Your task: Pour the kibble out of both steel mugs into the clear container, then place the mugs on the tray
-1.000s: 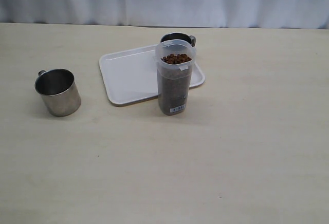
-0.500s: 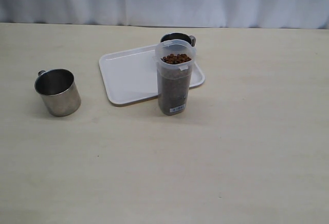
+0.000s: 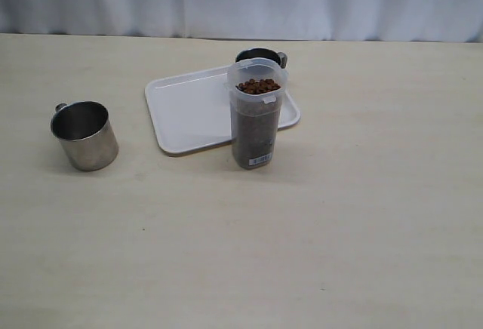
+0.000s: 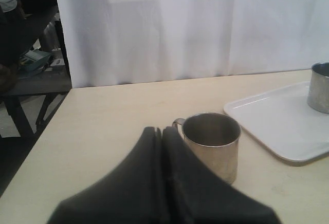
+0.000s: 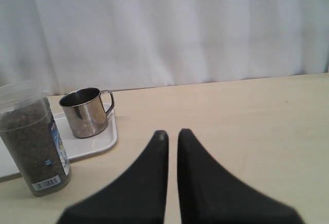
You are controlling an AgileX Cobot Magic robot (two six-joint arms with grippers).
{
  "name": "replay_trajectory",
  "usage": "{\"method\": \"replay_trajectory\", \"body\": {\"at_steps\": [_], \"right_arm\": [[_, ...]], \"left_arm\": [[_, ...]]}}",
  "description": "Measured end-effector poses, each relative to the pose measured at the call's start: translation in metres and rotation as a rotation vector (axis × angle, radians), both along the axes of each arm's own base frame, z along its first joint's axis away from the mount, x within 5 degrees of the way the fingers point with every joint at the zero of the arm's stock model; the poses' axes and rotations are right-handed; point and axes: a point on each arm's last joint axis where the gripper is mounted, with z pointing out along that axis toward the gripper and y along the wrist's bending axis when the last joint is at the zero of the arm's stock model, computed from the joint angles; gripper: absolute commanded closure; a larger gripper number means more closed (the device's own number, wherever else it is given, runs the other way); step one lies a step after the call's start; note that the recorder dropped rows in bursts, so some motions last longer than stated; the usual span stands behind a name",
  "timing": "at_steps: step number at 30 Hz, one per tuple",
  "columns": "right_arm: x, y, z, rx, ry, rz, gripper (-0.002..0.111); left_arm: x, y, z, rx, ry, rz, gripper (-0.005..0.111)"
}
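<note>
Tabletop (image 3: 362, 216) of pale wood seen from above, with a white curtain (image 3: 241, 1) behind. Nothing has moved over the last second; every object sits where it did, and neither arm appears in the overhead view.

A white tray (image 3: 189, 110) lies near the middle. A tall clear container (image 3: 256, 125) stands upright at the tray's near right edge, whether on the rim or just off it is hard to tell. It is filled almost to the brim with brown kibble (image 3: 259, 86). One steel mug (image 3: 260, 55) stands upright on the tray's far corner, partly hidden behind the container. The other mug (image 3: 84, 135) stands upright on the bare table, well apart from the tray on its left, handle turned away; its inside looks empty.

The left gripper (image 4: 162, 131) has its two dark fingers pressed together and holds nothing, with the table mug just beyond its tips. The right gripper (image 5: 172, 134) is also closed to a thin slit and empty, pointing past the tray mug and container.

The stillness suggests a pause between steps. Pouring appears finished, and one mug is already placed. What seems left is for the left gripper to spread, take the table mug, and set it on the tray's bare left half.
</note>
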Motion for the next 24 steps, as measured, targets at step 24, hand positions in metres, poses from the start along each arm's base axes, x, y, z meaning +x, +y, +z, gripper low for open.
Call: {"method": "replay_trajectory", "body": {"at_steps": [24], "right_arm": [[0.0, 0.0, 0.0, 0.0, 0.0, 0.0, 0.103]], "left_arm": [[0.0, 0.004, 0.016, -0.095, -0.186, 0.043, 0.107]]}}
